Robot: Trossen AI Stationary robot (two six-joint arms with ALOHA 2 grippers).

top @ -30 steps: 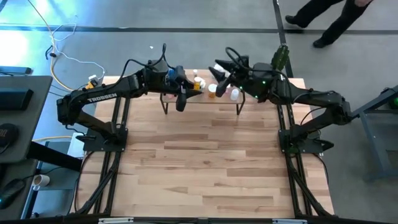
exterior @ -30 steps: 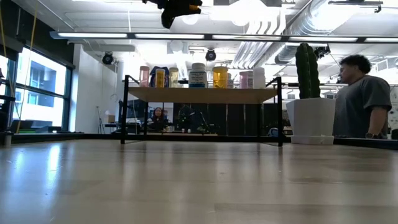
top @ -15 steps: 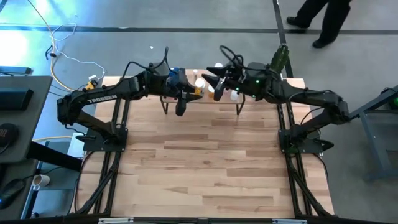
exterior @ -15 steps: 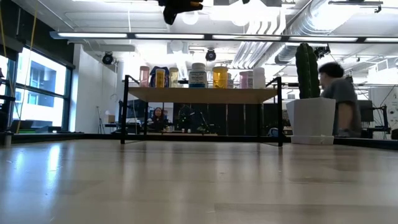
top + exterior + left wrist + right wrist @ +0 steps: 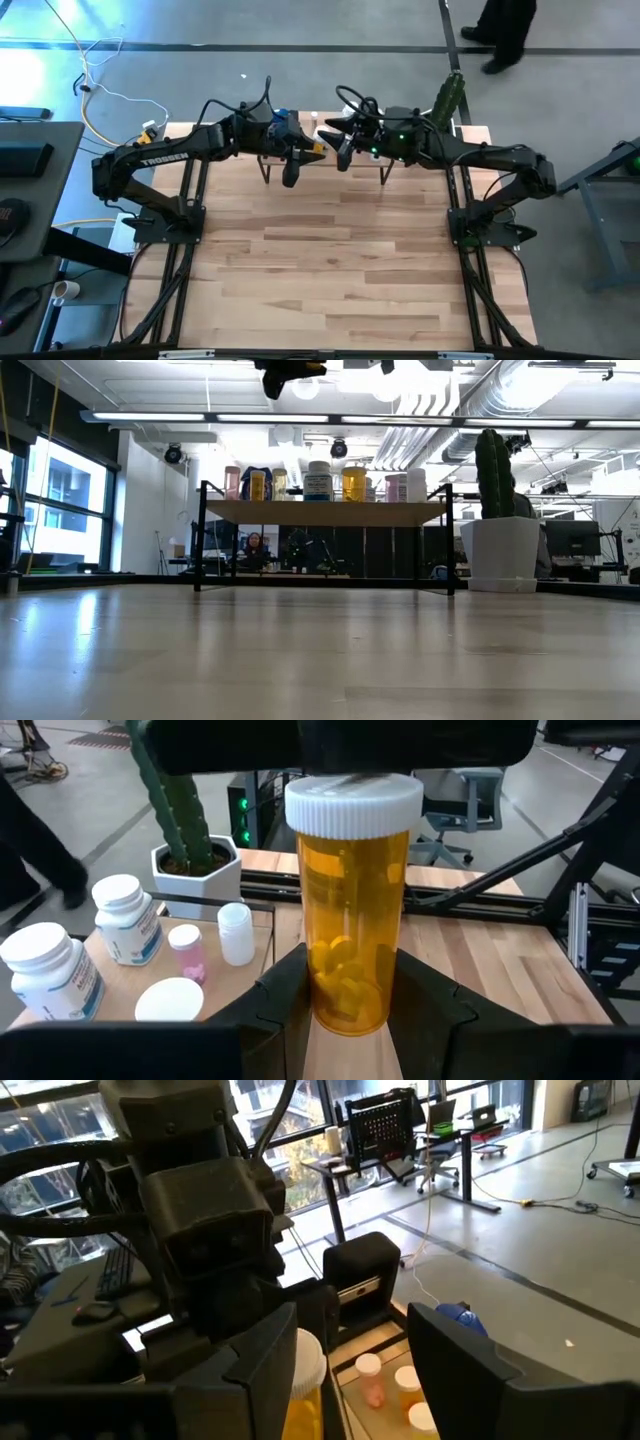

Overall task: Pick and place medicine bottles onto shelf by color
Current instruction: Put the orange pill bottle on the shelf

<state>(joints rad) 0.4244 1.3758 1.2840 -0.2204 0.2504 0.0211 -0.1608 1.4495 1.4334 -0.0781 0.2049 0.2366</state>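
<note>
My left gripper (image 5: 297,158) is over the shelf (image 5: 325,512) at the table's far edge, shut on an orange medicine bottle (image 5: 352,910) with a white cap (image 5: 354,802). My right gripper (image 5: 343,145) is open, close by on the bottle's right. Its fingers (image 5: 262,1372) stand on either side of the cap (image 5: 306,1357). Several more bottles stand on the shelf top: white ones (image 5: 125,916), a small pink one (image 5: 186,949), and orange and pinkish ones (image 5: 354,482). Both grippers only show at the top edge of the low view. My left gripper pinches the orange bottle's lower end (image 5: 345,1005) between its two fingers, one on each side. The capped end sticks out beyond the fingertips. The bottle is lifted clear above the shelf. My right gripper is at the cap (image 5: 354,790); whether it touches it I cannot tell.
A white pot with a green cactus (image 5: 497,530) stands at the shelf's right end, also in the left wrist view (image 5: 190,860). The plank tabletop (image 5: 330,270) lies in front of the shelf. A person (image 5: 505,30) walks on the floor beyond the table.
My right gripper has gone toward the table's left, from over the shelf's right part up to the orange bottle in my left gripper. The left gripper has stayed nearly where it was. The person behind the table has walked on.
</note>
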